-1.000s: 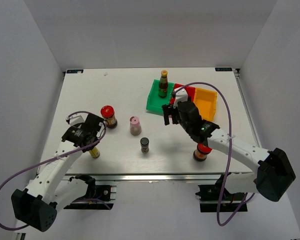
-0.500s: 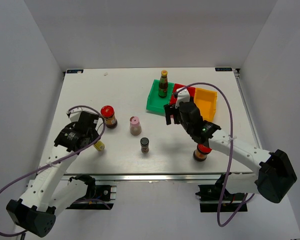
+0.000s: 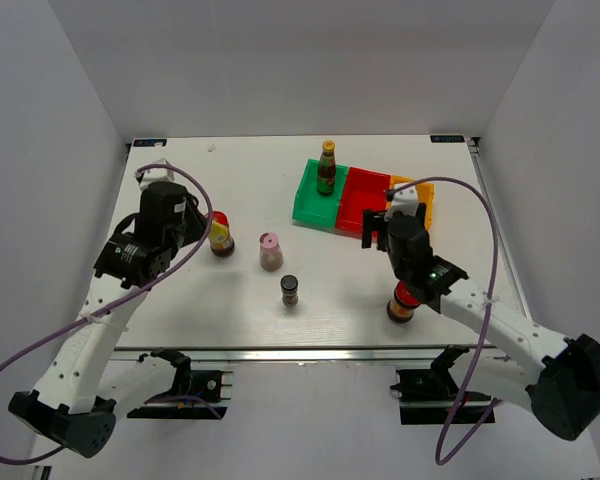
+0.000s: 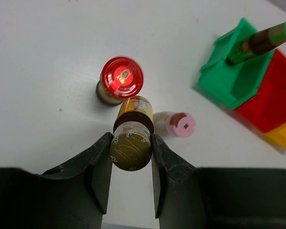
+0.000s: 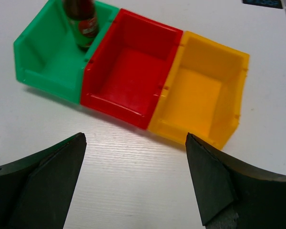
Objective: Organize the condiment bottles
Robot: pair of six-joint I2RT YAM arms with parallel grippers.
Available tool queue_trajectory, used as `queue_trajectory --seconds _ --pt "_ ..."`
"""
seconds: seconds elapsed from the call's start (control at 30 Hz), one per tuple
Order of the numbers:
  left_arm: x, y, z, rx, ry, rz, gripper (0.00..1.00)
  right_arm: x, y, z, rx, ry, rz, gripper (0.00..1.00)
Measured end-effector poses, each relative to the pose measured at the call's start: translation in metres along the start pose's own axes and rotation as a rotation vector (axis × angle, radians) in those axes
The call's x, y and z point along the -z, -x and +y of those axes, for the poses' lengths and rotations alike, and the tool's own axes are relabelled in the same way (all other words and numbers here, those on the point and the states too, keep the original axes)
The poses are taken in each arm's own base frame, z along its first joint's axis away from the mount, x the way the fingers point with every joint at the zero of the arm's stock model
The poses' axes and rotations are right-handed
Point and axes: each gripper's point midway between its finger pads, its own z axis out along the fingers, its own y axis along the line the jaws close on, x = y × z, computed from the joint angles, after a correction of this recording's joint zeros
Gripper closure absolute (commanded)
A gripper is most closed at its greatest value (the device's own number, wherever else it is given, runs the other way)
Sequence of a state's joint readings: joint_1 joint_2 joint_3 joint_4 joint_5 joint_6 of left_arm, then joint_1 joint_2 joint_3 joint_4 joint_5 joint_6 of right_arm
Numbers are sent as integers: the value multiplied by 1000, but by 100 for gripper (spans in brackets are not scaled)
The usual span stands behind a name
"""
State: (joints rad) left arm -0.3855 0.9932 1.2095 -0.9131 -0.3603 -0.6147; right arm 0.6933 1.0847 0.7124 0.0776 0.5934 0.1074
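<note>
Only from above: the whole white desk (image 3: pixel 230 180), both arms, and the full spread of things. At the back right, three bins touching side to side: green bin (image 3: pixel 308 203), red bin (image 3: pixel 358 205), orange bin (image 3: pixel 425 205). Upright in the green one, the binned bottle (image 3: pixel 327 168), slim and dark. Mid-desk, well apart from the bins, the pink-lidded jar (image 3: pixel 270 251); nearer the front, the black-lidded jar (image 3: pixel 290 290). At the front right, partly under the right arm, the right red-lidded jar (image 3: pixel 401 304), in neither wrist view.

Only in the left wrist view: left gripper (image 4: pixel 131 143) clamped on the held bottle (image 4: pixel 133 110), one finger on each side, olive-gold round end nearest the camera. Hanging above the desk. Just beyond it, the left red-lidded jar (image 4: pixel 120 80), with the pink lid near on the right.

Only in the right wrist view: right gripper (image 5: pixel 134 138) spread wide, nothing between the fingers, over bare desk just in front of the red and orange bins.

Against a second ago: left gripper and held bottle gone from the front left of the desk to beside the left red-lidded jar; right gripper shifted right, away from the green bin. Jars and bins unmoved.

Labels: yellow on the held bottle, red and green on the binned bottle, raised marks on the held bottle's round end; none legible
</note>
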Motion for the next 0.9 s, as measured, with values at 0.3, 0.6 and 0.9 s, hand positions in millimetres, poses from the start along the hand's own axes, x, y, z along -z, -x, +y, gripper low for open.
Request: queue_trajectory --seconds 0.3,0.6,0.9 --pt "-46 36 -67 -34 -140 -41 100 17 17 -72 -143 -175 -100 11" --pt "-130 40 -176 -177 -272 7 100 15 -5 -102 -213 -262 -67 11" --pt "-187 13 -258 -333 -370 62 100 10 -19 -123 -268 -315 -22 11"
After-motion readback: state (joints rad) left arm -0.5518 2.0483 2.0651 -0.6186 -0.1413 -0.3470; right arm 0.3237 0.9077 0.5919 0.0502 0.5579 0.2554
